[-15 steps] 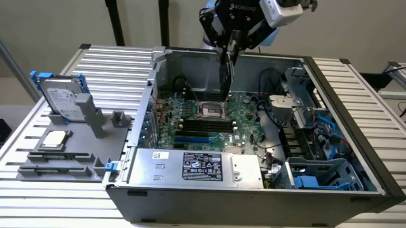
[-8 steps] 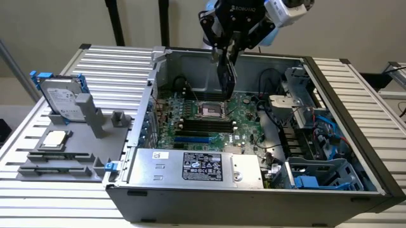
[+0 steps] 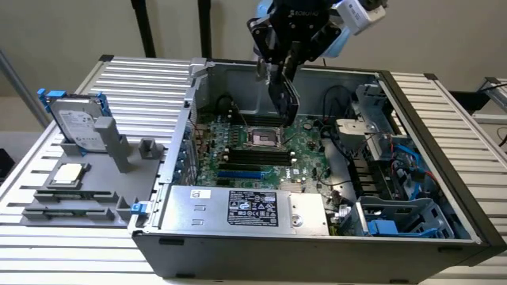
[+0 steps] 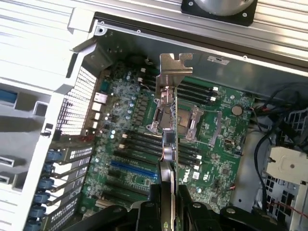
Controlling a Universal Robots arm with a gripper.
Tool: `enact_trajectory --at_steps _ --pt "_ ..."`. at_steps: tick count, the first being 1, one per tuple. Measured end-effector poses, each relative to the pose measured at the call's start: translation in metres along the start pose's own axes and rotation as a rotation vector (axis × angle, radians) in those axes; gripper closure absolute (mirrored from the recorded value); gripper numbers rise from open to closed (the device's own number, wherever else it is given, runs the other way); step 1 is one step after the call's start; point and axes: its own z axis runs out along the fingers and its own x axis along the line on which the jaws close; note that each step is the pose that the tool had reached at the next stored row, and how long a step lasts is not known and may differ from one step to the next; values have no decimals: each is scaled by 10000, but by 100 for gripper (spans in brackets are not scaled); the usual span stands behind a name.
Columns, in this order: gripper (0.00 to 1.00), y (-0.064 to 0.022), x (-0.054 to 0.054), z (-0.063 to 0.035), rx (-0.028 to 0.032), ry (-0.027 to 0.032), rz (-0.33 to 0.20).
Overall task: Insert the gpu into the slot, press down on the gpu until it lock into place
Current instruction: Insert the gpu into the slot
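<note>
Exterior view: I see the gripper (image 3: pixel 277 66) clamped on the gpu (image 3: pixel 284 101), which hangs upright above the motherboard (image 3: pixel 305 151) inside the open case (image 3: pixel 317 252). It is well apart from the blue slot (image 3: pixel 240 176), which lies near the silver power supply (image 3: pixel 246 208). The arm is cut off at the frame's top. Wrist view: the gpu (image 4: pixel 168 144) appears edge-on, its metal bracket (image 4: pixel 175 65) farthest away, hiding part of the processor socket (image 4: pixel 190 120); the slot (image 4: pixel 131 169) lies bare; I cannot make out the card's contact edge
</note>
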Motion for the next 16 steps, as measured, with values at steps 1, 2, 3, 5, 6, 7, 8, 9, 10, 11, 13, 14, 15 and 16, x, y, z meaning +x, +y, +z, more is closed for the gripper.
enact_trajectory --at_steps 1,2,3,5,6,7,8,9,10,11,13,14,15,16 --pt "74 0 0 5 8 11 -174" --pt "74 -1 0 10 17 22 -364" --pt "74 -1 -1 16 25 31 -539" --pt "74 -2 -2 28 44 40 -900" --pt "74 -3 -2 34 55 42 -1080" --pt "74 -3 -2 44 76 35 -1352" --pt "74 -4 -3 55 98 24 -1637" --pt "74 -5 -3 67 123 9 -1943" --pt "74 -6 -3 75 137 -1 -2134" --pt "74 -6 -4 82 152 -9 -2316" --pt "74 -7 -4 97 179 -23 -2677" --pt "74 -8 -4 105 191 -27 -2856" --pt "74 -9 -5 113 203 -29 -3048" --pt "74 -9 -5 121 214 -27 -3228"
